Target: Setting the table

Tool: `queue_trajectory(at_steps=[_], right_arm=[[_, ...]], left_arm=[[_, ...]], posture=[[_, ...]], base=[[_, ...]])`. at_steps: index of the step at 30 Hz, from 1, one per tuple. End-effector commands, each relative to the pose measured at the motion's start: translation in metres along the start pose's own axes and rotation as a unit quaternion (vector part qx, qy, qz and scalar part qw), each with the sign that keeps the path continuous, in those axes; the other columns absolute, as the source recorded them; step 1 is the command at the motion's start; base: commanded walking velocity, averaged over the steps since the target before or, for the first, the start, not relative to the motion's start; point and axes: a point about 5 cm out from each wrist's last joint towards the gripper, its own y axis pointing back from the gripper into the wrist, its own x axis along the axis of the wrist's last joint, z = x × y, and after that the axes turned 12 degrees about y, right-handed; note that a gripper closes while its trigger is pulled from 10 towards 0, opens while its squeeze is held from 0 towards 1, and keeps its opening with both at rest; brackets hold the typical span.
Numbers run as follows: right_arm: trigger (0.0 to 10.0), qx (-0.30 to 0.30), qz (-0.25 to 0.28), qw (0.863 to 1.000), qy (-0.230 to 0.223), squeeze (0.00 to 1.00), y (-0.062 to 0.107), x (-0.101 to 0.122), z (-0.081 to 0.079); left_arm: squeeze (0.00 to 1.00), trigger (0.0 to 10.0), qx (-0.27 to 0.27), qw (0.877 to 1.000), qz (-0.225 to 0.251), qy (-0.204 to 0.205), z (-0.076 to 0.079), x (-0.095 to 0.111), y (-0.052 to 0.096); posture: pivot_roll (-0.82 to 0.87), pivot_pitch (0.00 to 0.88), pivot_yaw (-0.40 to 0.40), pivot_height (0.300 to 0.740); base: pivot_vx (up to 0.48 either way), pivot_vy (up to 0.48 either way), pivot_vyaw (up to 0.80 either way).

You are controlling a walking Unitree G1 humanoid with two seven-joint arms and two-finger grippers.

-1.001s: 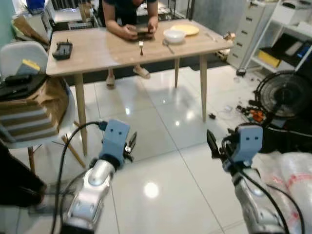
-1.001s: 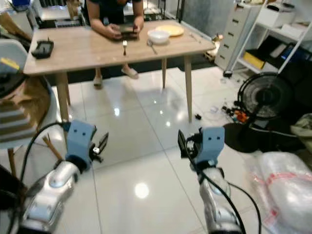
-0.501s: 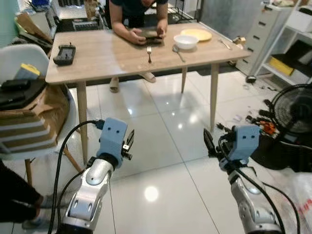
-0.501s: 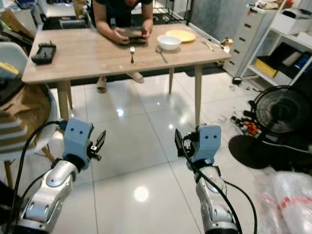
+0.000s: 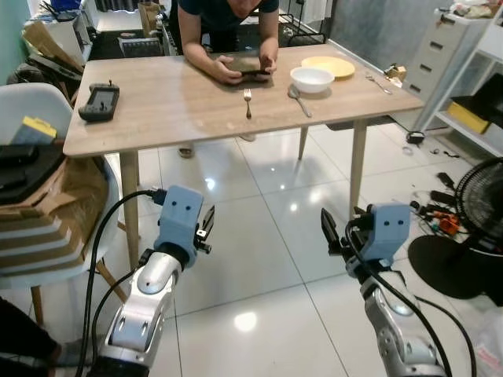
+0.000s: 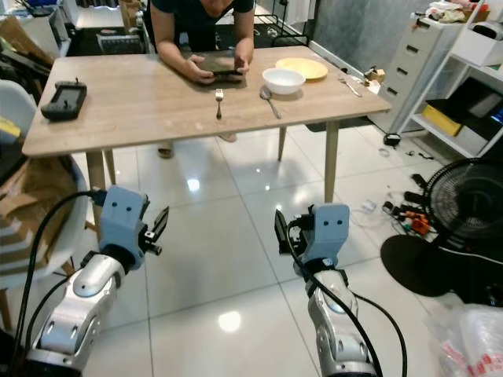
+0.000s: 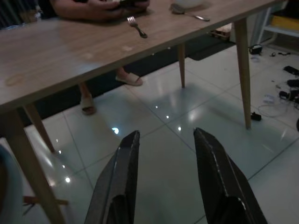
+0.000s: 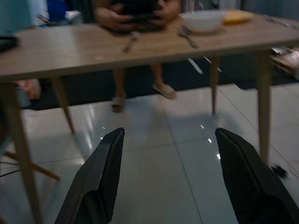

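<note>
A long wooden table (image 5: 196, 106) stands ahead of me. On its right half lie a fork (image 5: 247, 102), a spoon (image 5: 299, 100), a white bowl (image 5: 312, 77) and a yellow plate (image 5: 328, 66). Another utensil (image 5: 379, 82) lies near the right end. A person leans on the table at the far side with both hands on a phone (image 5: 244, 63). My left gripper (image 5: 206, 224) and right gripper (image 5: 326, 232) hover at about table height over the tiled floor, well short of the table. Both are open and hold nothing, as the left wrist view (image 7: 167, 134) and right wrist view (image 8: 170, 133) show.
A black device (image 5: 93, 100) lies on the table's left end. A white chair (image 5: 35, 102) piled with cardboard and bags stands at my left. A floor fan (image 5: 483, 196), small clutter (image 5: 436, 220) and grey drawers (image 5: 440, 39) are at the right. Glossy tiles lie between me and the table.
The whole view has shifted: the table now sits nearer and more central, and the plastic bags at the lower right have partly left the picture. Both grippers keep the same open pose.
</note>
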Motion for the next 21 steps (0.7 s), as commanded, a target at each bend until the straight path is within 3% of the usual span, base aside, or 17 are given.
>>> queue_trajectory(at_steps=[1,21], right_arm=[[10.0,0.000,-0.009,1.000,-0.002,0.00,0.0019,-0.0034,-0.0012],[10.0,0.002,-0.009,1.000,-0.003,0.00,0.0009,-0.0011,-0.0014]], left_arm=[[0.00,10.0,-0.004,1.000,-0.002,-0.001,0.0012,0.0000,0.0017],[0.00,10.0,0.006,1.000,-0.001,0.000,-0.0028,0.0013,0.0011]], posture=[[0.09,0.115,0.054,0.740],[0.09,0.118,0.045,0.740]], base=[[0.480,0.000,0.00],[0.480,0.000,0.00]])
